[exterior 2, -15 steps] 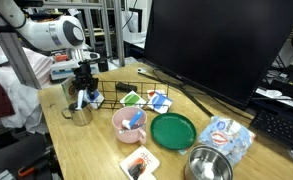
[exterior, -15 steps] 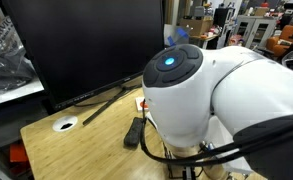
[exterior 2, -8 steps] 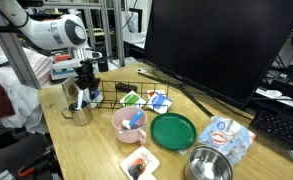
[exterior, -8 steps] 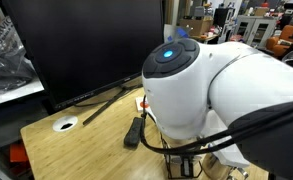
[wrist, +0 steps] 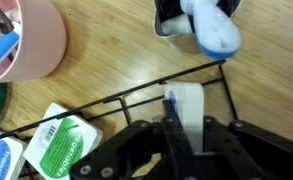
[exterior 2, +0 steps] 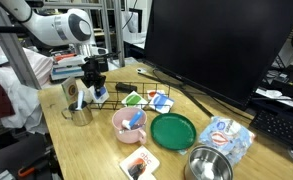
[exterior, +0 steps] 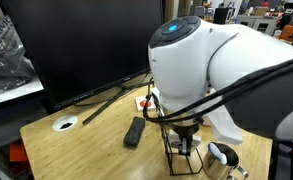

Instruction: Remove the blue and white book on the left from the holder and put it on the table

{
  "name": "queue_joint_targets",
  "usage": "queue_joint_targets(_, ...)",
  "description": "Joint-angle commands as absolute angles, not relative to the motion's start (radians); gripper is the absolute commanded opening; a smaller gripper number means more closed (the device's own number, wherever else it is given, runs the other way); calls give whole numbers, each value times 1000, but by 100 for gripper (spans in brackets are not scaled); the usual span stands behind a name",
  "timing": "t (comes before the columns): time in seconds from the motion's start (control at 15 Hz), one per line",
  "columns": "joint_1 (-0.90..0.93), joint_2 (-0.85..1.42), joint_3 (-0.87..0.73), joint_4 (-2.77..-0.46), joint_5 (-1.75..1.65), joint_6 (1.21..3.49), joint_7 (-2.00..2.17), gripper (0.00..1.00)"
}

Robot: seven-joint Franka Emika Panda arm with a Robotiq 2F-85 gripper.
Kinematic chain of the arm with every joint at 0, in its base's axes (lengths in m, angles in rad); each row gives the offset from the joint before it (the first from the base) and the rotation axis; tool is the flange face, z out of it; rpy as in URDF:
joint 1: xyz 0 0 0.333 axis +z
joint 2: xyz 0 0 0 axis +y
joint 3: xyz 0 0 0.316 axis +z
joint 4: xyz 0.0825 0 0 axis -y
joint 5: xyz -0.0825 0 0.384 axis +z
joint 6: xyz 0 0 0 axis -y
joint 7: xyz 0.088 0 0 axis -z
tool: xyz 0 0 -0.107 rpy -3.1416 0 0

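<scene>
My gripper [wrist: 184, 140] is shut on the blue and white book [wrist: 189, 108], a thin white book with a dark blue mark along one edge. The book stands upright between my fingers, over the left end of the black wire holder [wrist: 136, 92]. In both exterior views my gripper [exterior 2: 93, 85] [exterior: 182, 140] hangs just above the holder [exterior 2: 114, 98] [exterior: 182, 162] on the light wooden table [exterior 2: 96, 150]. I cannot tell whether the book's lower edge is still between the wires.
A green-and-white book [wrist: 58, 145] and a blue-bordered one [exterior 2: 162, 100] lie by the holder. A pink bowl [exterior 2: 129, 122], green plate [exterior 2: 173, 130], metal cup [exterior 2: 81, 115] and metal bowl [exterior 2: 208, 165] stand nearby. A remote [exterior: 134, 131], grommet [exterior: 65, 125] and large monitor [exterior 2: 211, 45] lie behind.
The arm has risen and swung aside, so the holder now shows under the gripper in an exterior view. The gripper stays shut on the book, a little higher.
</scene>
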State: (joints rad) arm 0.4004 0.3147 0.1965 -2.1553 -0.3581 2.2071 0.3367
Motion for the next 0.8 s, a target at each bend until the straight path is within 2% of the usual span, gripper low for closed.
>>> queue_joint_targets(0.0, 368, 251, 201, -2198, -308, 2230, 328, 4)
queue_joint_targets(0.73, 297, 115, 196, -2242, -160, 2267, 324, 4)
